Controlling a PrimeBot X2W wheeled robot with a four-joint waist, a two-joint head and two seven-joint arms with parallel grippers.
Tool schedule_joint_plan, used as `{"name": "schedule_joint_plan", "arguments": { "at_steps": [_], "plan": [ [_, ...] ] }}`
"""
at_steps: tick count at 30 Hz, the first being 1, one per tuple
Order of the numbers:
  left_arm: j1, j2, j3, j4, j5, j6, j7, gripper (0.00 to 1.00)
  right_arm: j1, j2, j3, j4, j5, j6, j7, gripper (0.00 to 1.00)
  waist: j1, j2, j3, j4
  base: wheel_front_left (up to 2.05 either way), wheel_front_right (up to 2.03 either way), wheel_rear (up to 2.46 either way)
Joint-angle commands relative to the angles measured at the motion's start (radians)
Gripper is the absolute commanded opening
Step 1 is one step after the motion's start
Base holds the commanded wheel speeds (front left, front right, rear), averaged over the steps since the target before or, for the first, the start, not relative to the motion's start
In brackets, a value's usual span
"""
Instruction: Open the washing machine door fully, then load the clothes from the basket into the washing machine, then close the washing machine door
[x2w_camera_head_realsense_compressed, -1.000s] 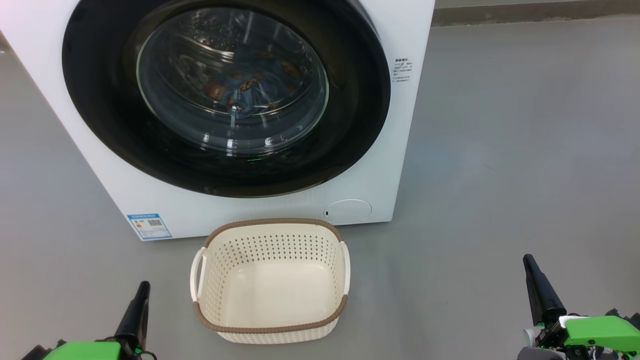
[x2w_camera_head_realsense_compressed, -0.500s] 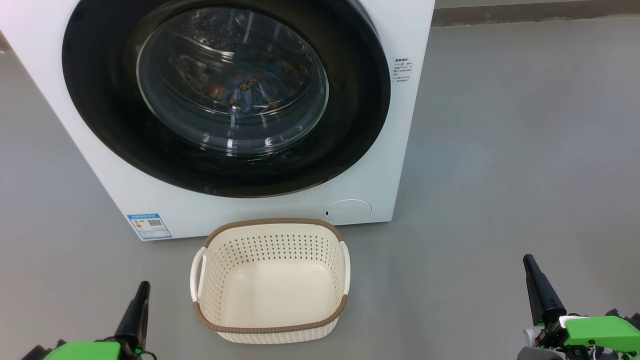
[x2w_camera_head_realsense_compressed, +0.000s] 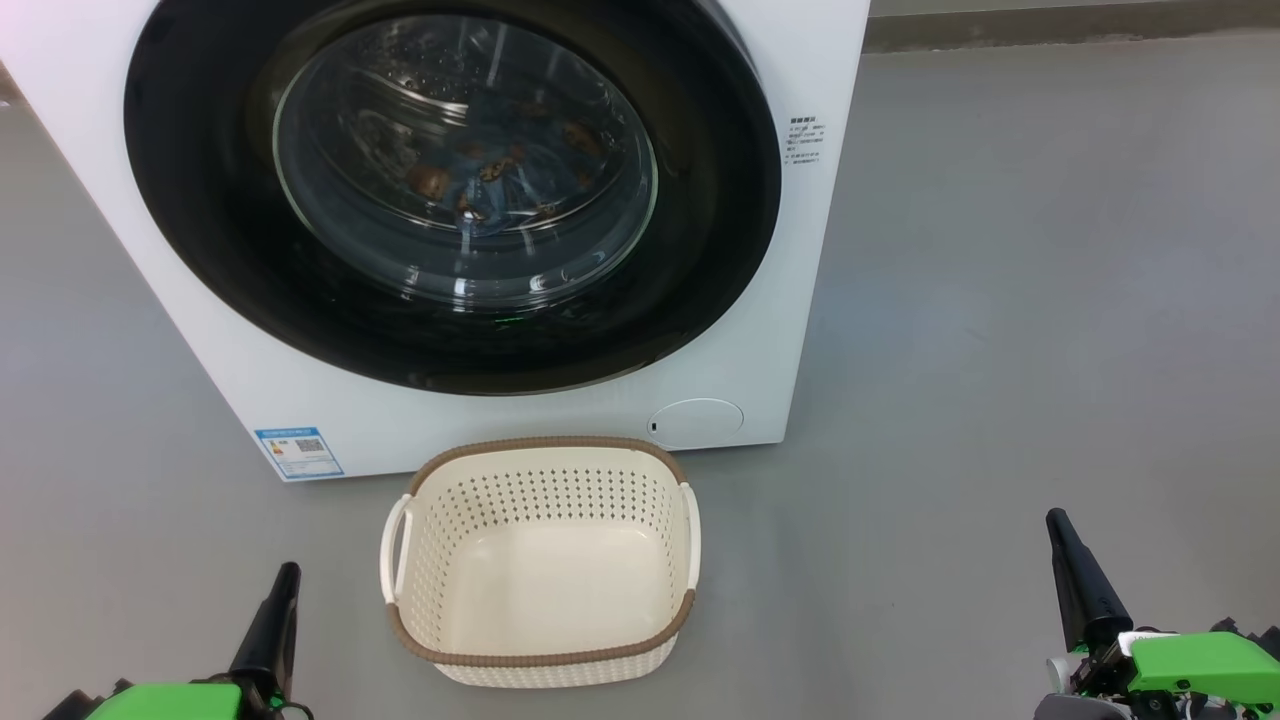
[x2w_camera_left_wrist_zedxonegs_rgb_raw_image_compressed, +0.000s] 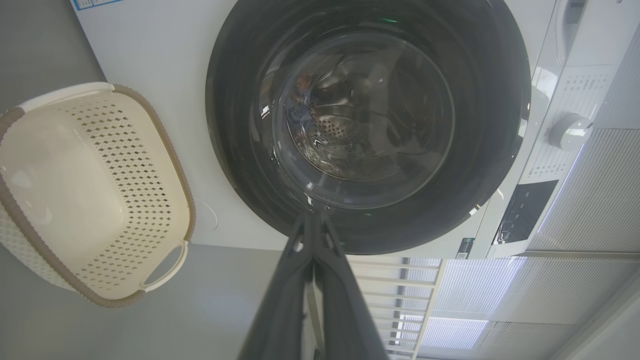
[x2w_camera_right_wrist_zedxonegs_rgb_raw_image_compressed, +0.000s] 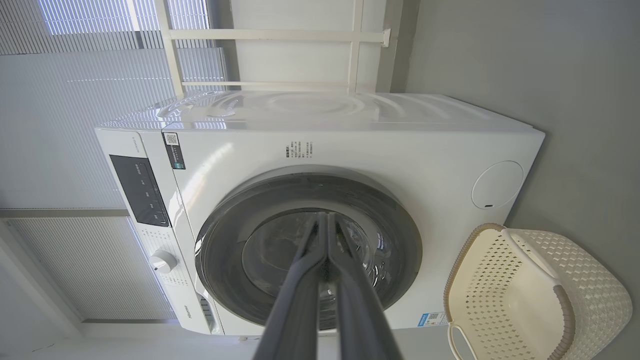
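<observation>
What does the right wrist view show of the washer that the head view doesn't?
Right wrist view: the white front-loading washing machine's dark control panel, white round dial and flat top. Head view: blue patterned cloth inside the machine. Both: the large round glossy black door, closed, and the empty cream perforated plastic basket on the floor before it.

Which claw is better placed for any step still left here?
Left, marginally: the left claw sits in front of the washing machine, the right claw off to its side. Yet the washing machine door looks shut, the basket empty, clothes inside; likely nothing remains.
</observation>
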Motion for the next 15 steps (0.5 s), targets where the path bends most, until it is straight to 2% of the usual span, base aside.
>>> {"name": "schedule_joint_plan", "arguments": {
  "at_steps": [1,15],
  "plan": [
    [-0.042,0.019,0.029,-0.021,-0.008,-0.003,0.006,0.00,-0.040,-0.004,0.023,-0.024,-0.011,0.002,0.008,0.00,0.0000,-0.0001,0.000,0.000,0.00,0.00,0.00],
    [-0.042,0.019,0.029,-0.021,-0.008,-0.003,0.006,0.00,-0.040,-0.003,0.022,-0.024,-0.011,0.002,0.008,0.00,0.0000,-0.0001,0.000,0.000,0.00,0.00,0.00]
  ]
}}
